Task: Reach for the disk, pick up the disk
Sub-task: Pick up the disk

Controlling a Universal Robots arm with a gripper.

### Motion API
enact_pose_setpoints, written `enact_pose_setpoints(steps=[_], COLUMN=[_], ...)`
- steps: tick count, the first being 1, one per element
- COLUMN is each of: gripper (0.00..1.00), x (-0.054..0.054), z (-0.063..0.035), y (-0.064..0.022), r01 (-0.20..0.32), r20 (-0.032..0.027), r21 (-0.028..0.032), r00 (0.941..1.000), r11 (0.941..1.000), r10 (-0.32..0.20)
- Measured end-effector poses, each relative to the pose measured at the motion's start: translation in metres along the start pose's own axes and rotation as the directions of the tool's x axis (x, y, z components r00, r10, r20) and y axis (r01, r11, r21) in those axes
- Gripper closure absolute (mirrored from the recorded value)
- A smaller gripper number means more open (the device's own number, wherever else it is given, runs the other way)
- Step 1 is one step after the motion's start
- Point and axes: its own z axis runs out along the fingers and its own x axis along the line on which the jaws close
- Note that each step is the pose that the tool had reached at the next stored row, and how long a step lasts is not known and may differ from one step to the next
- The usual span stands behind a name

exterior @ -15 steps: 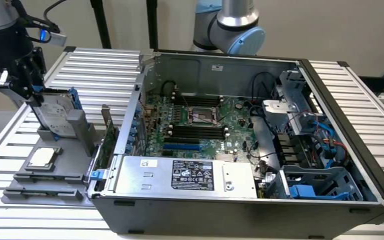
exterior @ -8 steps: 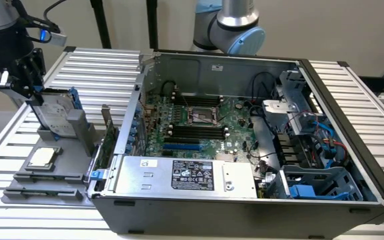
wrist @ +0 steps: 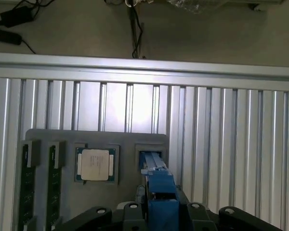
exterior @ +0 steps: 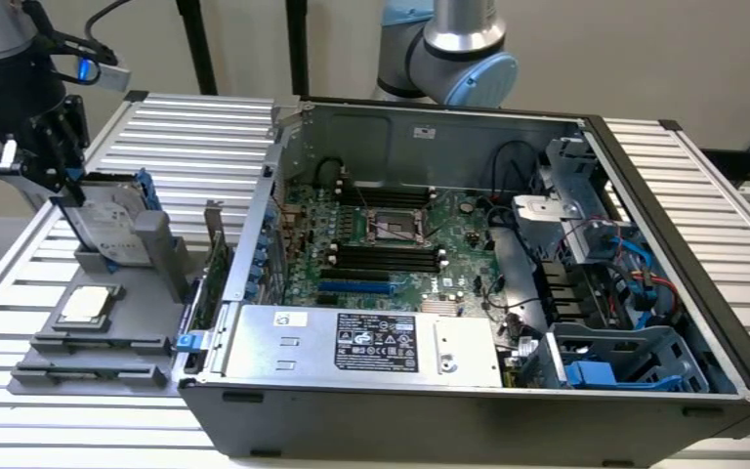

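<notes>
The disk [exterior: 108, 220], a silver-grey drive with a white label in a blue carrier, stands on edge in a slot of the grey tray [exterior: 153, 283] at the exterior view's left. My gripper [exterior: 69, 186] is at its upper end. In the wrist view the disk's blue edge [wrist: 159, 185] rises out of the tray slot and runs between my fingers [wrist: 140, 208], which press close against both of its sides. The gripper [wrist: 162, 206] looks shut on the disk, whose lower end still sits in the slot.
On the same tray [wrist: 125, 139] lie a small square chip [wrist: 95, 164] and two memory sticks [wrist: 25, 192]. An open computer case [exterior: 479, 293] with a silver power-supply box [exterior: 362, 342] sits on the exterior view's right. A second arm [exterior: 460, 59] stands behind it.
</notes>
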Motion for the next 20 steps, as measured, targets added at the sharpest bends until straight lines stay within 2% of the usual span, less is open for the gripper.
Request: enact_pose_setpoints(steps=[6,20], gripper=[0.67,0.67], x=[0.0033,0.0036], z=[-0.0001,-0.0001], y=[-0.0004,-0.0005], r01=[-0.001,-0.001], r20=[0.0,0.0007], r21=[-0.0001,0.0], r00=[1.0,1.0], r11=[1.0,1.0], r10=[0.001,0.001])
